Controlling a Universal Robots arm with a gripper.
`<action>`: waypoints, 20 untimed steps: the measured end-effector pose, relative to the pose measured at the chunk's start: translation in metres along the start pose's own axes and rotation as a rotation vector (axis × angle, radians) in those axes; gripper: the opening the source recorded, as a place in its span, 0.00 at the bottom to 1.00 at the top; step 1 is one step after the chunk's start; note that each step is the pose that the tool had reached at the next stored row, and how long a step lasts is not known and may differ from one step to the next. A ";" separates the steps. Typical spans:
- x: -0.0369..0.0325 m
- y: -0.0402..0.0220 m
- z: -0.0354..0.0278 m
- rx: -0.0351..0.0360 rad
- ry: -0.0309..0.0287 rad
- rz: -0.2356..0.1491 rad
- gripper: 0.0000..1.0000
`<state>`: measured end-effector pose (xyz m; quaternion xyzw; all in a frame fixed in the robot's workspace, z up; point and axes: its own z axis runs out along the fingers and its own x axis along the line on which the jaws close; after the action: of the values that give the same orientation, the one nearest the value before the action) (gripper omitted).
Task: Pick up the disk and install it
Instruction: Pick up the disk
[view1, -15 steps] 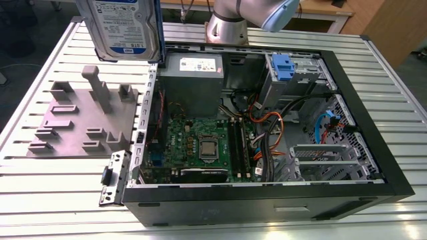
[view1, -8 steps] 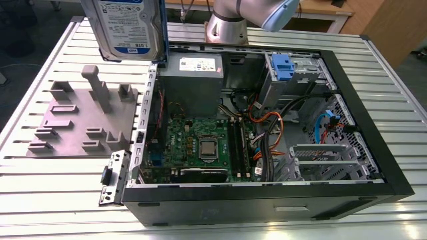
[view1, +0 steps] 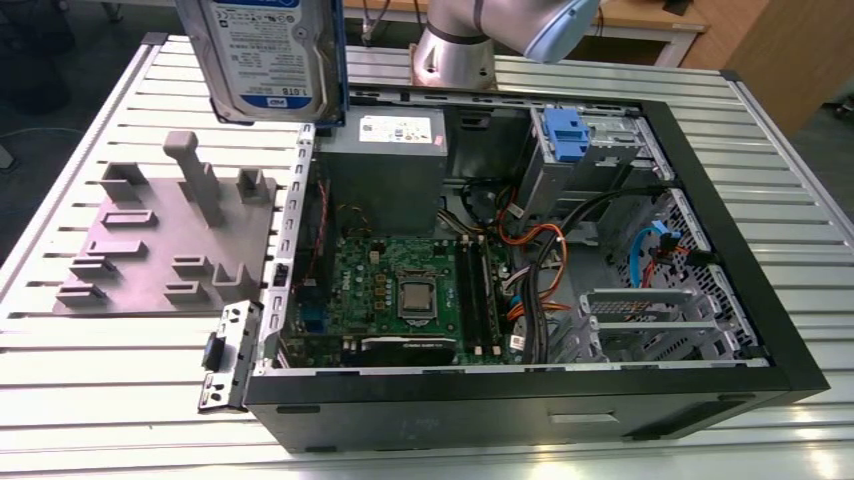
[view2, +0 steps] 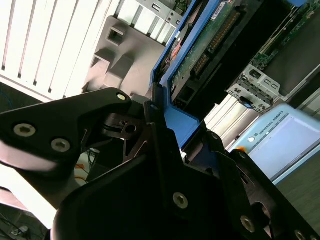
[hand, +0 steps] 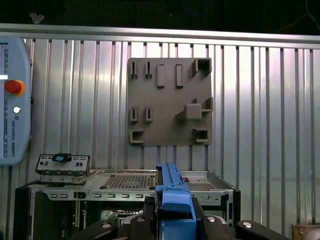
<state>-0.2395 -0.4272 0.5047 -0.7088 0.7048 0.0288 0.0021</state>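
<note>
Here, the disk (view1: 267, 55) hangs upright in the air at the exterior view's top edge, label facing the camera. It sits above where a grey fixture plate (view1: 147, 240) meets the open computer case (view1: 534, 410). In the first wrist view the gripper (hand: 174, 217) seems clamped, jaws narrow, on the disk's blue edge.

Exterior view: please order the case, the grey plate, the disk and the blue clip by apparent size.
1. case
2. grey plate
3. disk, but it hangs nearer the camera and the picture's edge cuts it, so places 2 and 3 are unsure
4. blue clip, clearly the smallest
</note>
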 end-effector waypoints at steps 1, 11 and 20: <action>0.0000 -0.0012 -0.0001 0.0000 0.0000 0.000 0.37; 0.0001 -0.0142 -0.0006 0.0000 0.0001 0.000 0.37; 0.0001 -0.0151 -0.0006 0.0000 0.0001 0.000 0.37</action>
<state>-0.2244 -0.4272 0.5047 -0.7088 0.7049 0.0288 0.0020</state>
